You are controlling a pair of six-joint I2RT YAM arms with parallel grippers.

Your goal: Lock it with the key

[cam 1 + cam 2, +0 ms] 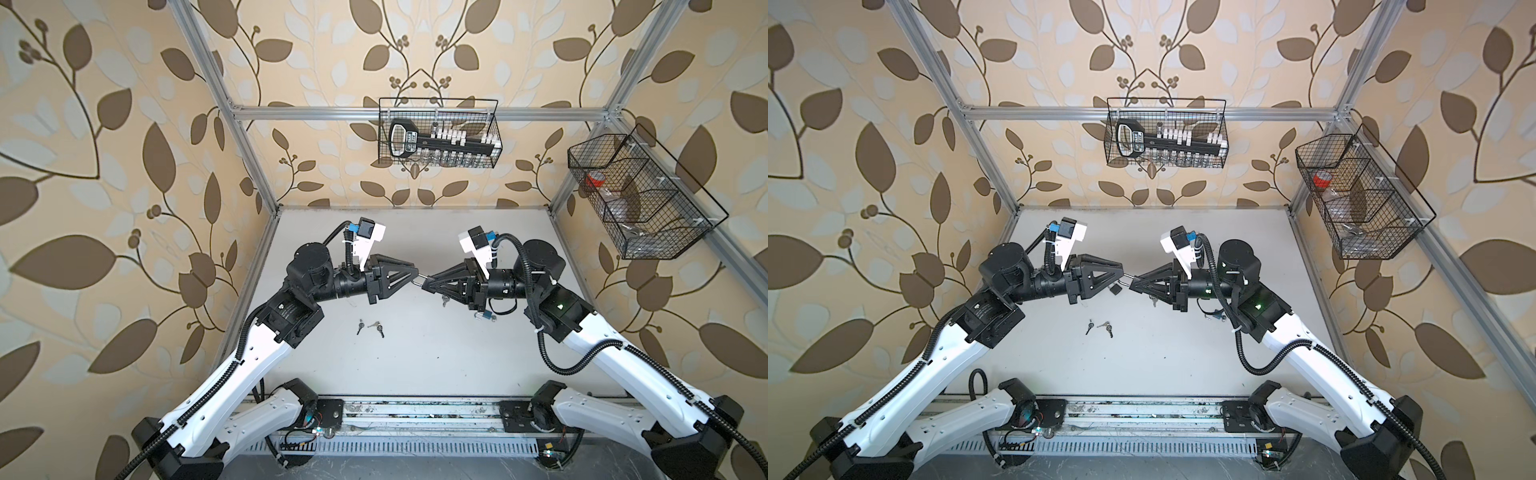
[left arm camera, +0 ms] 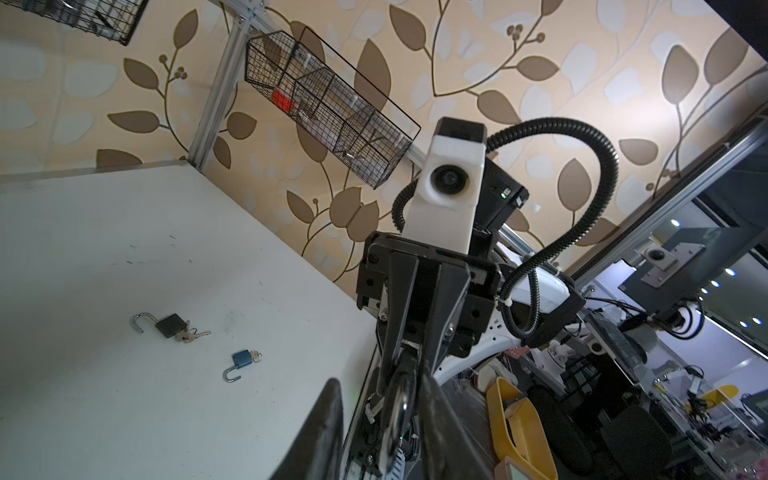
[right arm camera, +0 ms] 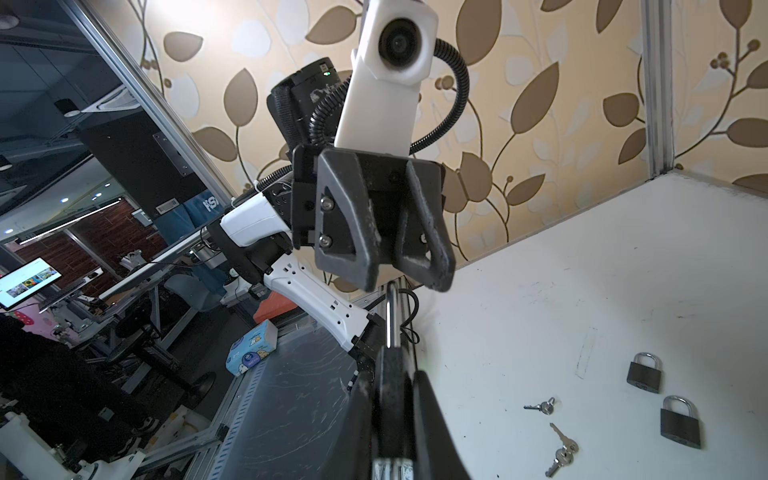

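1. The right gripper hangs above the middle of the table. Its jaws are closed on the black body of the held padlock.
2. The silver shackle of the held padlock points away from the right gripper, toward the left gripper. The two grippers face each other tip to tip.
3. The left gripper's jaws stand a little apart, with one finger on each side of the shackle's end. I cannot tell whether either finger touches the shackle.
4. I also cannot tell whether a key sits in the held padlock, because the right gripper's fingers hide its lower end.
5. A loose key and a second loose key lie close together on the table. They are left of the table's middle and nearer its front edge than the gripper tips are.
6. In the right wrist view, a grey padlock and a second grey padlock lie flat near those keys, both with shackles shut.
7. Right of the table's middle, an open black padlock lies with a key in its keyhole. Near it lies a blue padlock, its shackle also swung open.
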